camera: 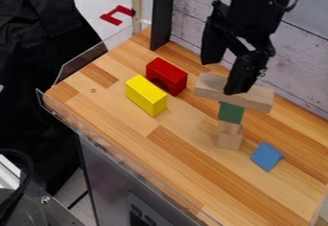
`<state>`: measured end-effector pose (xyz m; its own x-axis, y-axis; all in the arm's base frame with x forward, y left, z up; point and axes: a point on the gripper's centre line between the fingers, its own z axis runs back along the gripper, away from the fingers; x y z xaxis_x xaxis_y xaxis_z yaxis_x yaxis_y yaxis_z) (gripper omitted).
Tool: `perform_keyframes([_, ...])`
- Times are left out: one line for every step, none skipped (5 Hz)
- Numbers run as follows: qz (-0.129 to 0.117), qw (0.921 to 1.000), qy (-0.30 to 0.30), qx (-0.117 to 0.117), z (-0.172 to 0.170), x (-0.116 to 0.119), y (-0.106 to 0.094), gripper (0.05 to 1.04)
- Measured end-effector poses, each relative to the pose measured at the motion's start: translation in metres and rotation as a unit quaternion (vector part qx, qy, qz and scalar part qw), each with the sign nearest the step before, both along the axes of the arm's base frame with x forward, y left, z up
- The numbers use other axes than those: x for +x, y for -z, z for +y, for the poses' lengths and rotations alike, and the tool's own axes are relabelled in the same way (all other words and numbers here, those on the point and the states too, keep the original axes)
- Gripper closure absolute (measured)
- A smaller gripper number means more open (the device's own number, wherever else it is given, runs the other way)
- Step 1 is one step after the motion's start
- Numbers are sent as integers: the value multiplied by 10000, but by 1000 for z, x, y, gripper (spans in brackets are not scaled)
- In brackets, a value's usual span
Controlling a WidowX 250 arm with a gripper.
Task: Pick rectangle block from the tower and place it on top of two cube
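My gripper [224, 74] hangs at the upper right with its two fingers spread apart, one lower and overlapping the long natural-wood block [257, 97]. Whether it touches that block I cannot tell. The long block lies across the top of a tower, over a green block [230, 113], with natural-wood blocks [228, 141] beneath. Left of the tower, a yellow block [146, 95] and a red block [168, 74] with an arched cutout stand close together on the wooden table [186, 124].
A blue block [266, 156] with slanted sides lies right of the tower's base. A pale plank wall [301, 62] runs behind the table, with a dark upright post [162, 14] at its left end. A clear rim [122, 159] follows the table's front edge.
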<state>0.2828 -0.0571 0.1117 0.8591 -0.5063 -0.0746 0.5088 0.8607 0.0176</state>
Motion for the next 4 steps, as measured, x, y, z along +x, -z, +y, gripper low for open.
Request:
perform_keyframes([-156,9993,339,-23,-3,5,0,84])
perform_keyframes([-229,9975,662,-14,-3,8,0,84])
perform_keyframes([-282,9960,845,-15,-4,10,-2,84])
perform_keyframes([-225,9956,911,-16,-5,13,2,84])
